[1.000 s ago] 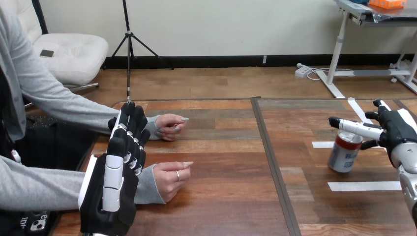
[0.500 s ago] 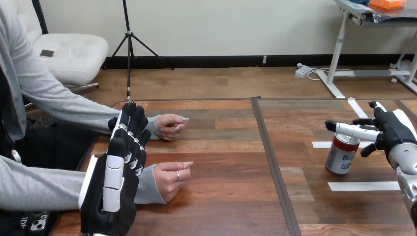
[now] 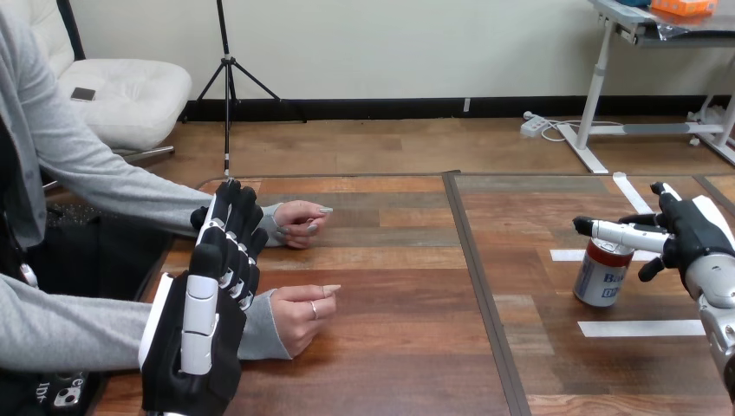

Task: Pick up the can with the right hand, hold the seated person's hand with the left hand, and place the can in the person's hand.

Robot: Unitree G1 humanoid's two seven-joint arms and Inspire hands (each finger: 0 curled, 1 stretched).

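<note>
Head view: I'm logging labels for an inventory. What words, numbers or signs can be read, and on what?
Can: blue print on its label, too blurred to read.
Tape strips: white, no writing.
Nothing else bears readable text.

Can (image 3: 601,279): small, silver-white, blue print, reddish top. Stands on right half of table (image 3: 416,347), between two white tape strips (image 3: 641,328). Seems to lean a little, hard to tell.
Person's near hand (image 3: 303,314): rests on its edge on table's left side, fingers loosely curled.
Person's far hand (image 3: 299,224): further back, on table, also curled.
</note>
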